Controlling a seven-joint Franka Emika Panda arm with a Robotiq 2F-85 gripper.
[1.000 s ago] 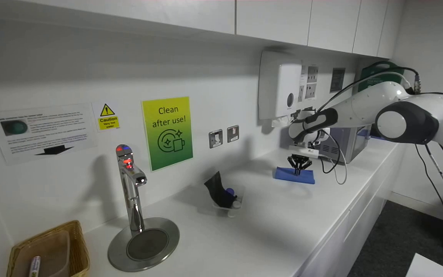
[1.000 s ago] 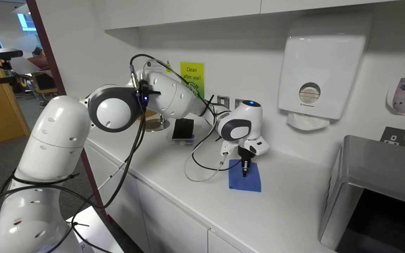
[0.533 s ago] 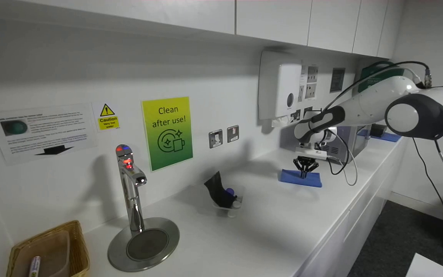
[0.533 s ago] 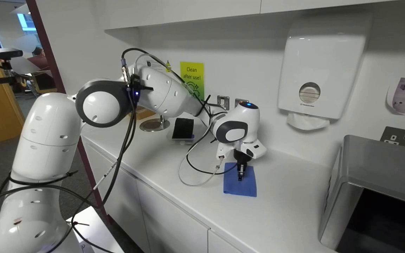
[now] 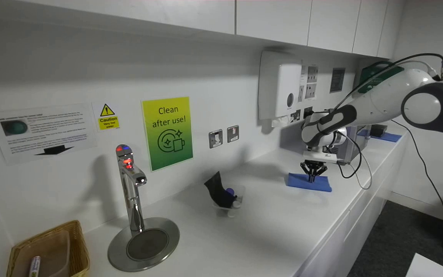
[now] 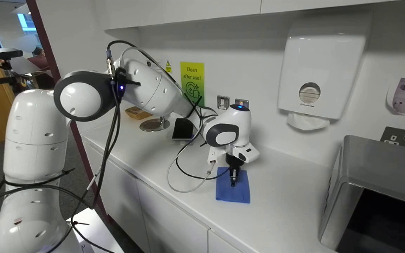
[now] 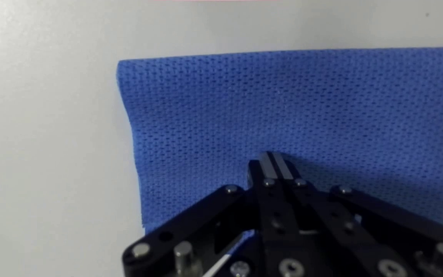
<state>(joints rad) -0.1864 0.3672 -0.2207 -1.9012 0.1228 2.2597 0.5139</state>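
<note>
A folded blue cloth (image 5: pixel 298 181) lies flat on the white counter; it also shows in an exterior view (image 6: pixel 241 194) and fills much of the wrist view (image 7: pixel 206 115). My gripper (image 5: pixel 312 181) points straight down onto the cloth in both exterior views (image 6: pixel 233 185). In the wrist view, the gripper (image 7: pixel 270 154) has its fingertips together, with only a thin dark line between them. The tips appear to touch the middle of the cloth. No fold of cloth shows pinched between them. The spot right under the tips is hidden.
A grey microwave (image 6: pixel 374 168) and a paper towel dispenser (image 6: pixel 320 70) stand nearby. A clear tub (image 5: pixel 240 192) holding a black item, a tap (image 5: pixel 131 196) and a wicker basket (image 5: pixel 80 246) are further along. Cables (image 6: pixel 185 189) loop beside the wrist. Cupboards (image 5: pixel 271 19) hang above.
My gripper and the blue cloth have moved together along the counter toward its front edge. The arm has drawn back with them. The fingers look shut throughout.
</note>
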